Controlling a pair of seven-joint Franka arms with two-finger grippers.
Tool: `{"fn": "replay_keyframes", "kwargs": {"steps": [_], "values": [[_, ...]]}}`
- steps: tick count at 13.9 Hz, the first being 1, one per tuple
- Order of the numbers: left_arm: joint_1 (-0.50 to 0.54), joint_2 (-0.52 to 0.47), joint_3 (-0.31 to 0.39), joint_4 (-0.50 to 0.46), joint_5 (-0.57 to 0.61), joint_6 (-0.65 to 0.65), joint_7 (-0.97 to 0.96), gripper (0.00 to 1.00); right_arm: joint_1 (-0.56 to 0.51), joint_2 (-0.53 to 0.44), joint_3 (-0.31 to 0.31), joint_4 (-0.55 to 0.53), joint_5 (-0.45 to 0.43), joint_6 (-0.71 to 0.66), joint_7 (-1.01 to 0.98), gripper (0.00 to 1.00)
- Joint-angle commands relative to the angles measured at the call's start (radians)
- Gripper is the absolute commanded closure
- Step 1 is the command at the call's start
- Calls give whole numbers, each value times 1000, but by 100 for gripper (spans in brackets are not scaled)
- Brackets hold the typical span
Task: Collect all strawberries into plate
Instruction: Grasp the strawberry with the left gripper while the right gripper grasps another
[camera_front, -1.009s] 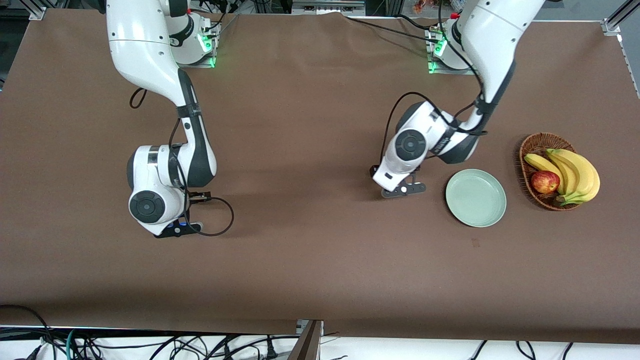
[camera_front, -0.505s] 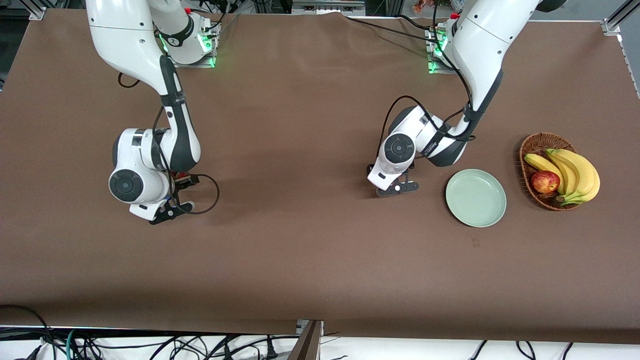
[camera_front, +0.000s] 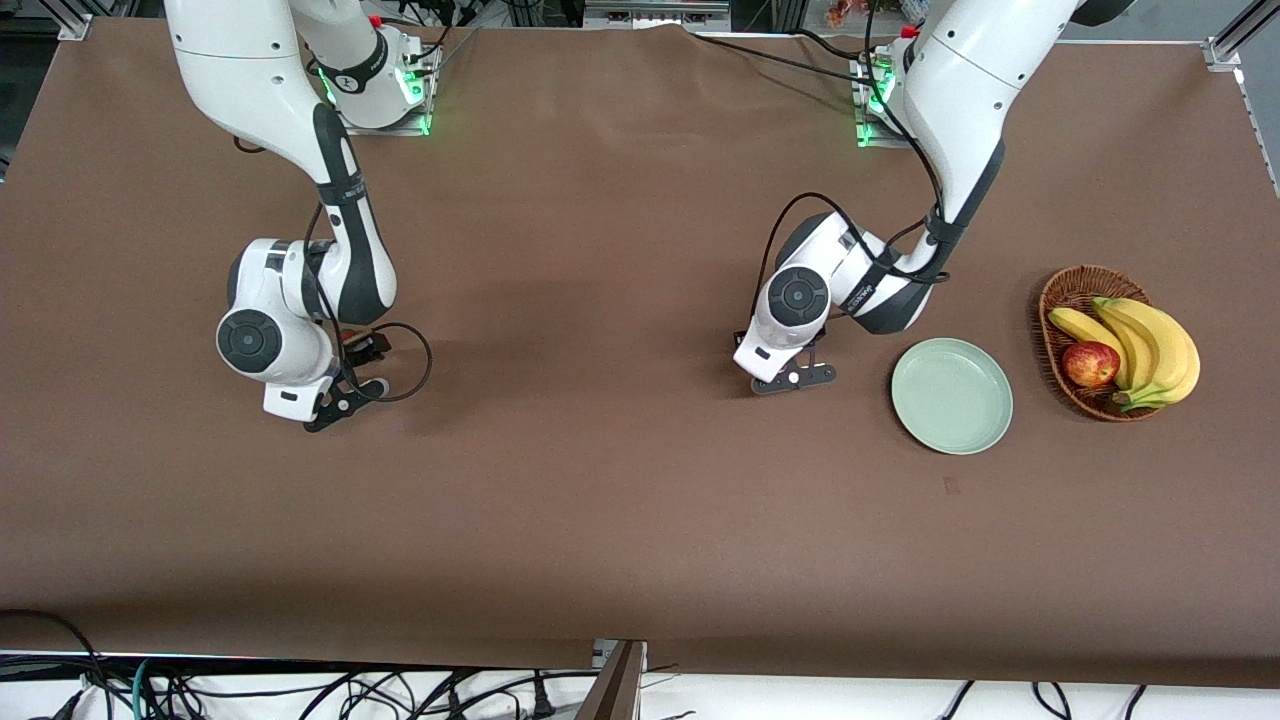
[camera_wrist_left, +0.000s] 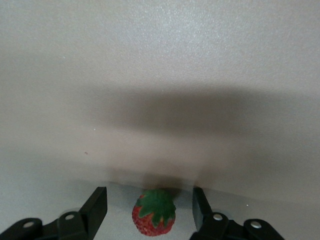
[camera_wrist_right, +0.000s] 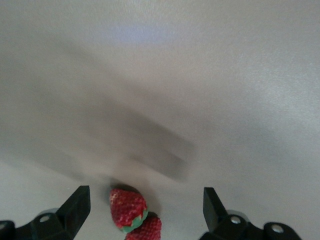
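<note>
Brown cloth covers the whole table (camera_front: 620, 520), with both arms' bases along one long edge.

Low over the cloth toward the left arm's end is the left gripper (camera_wrist_left: 149, 212). It stands open, its two black fingers (camera_wrist_left: 95, 207) wide apart and empty. One strawberry (camera_wrist_left: 154, 218) lies on the cloth right between them, touching neither, its green cap turned up toward the wrist camera. In the front view the left gripper (camera_front: 790, 372) sits just beside the plate (camera_front: 951, 395), on the side away from the basket, and the berry under it is hidden by the arm.

Nothing lies in the mint-green plate. Just beside it, toward the left arm's end of the table, a brown wicker basket (camera_front: 1062, 292) holds a bunch of bananas (camera_front: 1150, 350) and a red-yellow apple (camera_front: 1090, 364).

Well apart from all that, toward the right arm's end of the table, the right gripper (camera_wrist_right: 145, 212) also hangs low with its fingers (camera_wrist_right: 76, 205) spread wide and nothing gripped. Two strawberries (camera_wrist_right: 128, 207) lie between them, touching each other and closer to one finger than the other. From the front, the right gripper (camera_front: 325, 400) covers them.
</note>
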Motion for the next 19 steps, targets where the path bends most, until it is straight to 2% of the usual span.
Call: {"fn": "replay_keyframes", "kwargs": {"steps": [1, 2, 3, 7, 8, 10, 13, 16, 17, 18, 19], "values": [[-2, -14, -2, -4, 24, -3, -23, 42, 11, -59, -4, -80, 20, 44, -37, 0], [-2, -16, -2, -5, 24, -4, -25, 50, 11, -61, -4, -89, 20, 44, -37, 0], [-2, -17, -2, -5, 24, -6, -28, 51, 11, -67, -2, -95, 20, 44, -37, 0], [0, -31, -3, -2, 24, -8, -21, 73, 11, -78, 1, -115, 21, 44, -51, 1], [6, -45, -3, 2, 24, -24, -13, 79, 11, -78, 1, -118, 20, 44, -51, 7], [14, -85, -2, 24, 24, -93, 28, 84, 11, -79, 1, -123, 20, 44, -51, 24], [58, -106, -2, 115, 22, -249, 149, 83, 11, -79, 3, -123, 21, 44, -51, 54], [107, -106, 10, 208, 24, -397, 379, 83, 12, -78, 6, -112, 21, 42, -50, 83], [139, -105, 12, 215, 25, -417, 483, 82, 14, -78, 7, -108, 30, 44, -45, 89], [176, -103, 15, 215, 30, -417, 595, 80, 18, -72, 7, -91, 65, 42, -40, 89], [219, -102, 14, 215, 83, -416, 725, 80, 22, -69, 9, -73, 99, 40, -37, 89]]}}
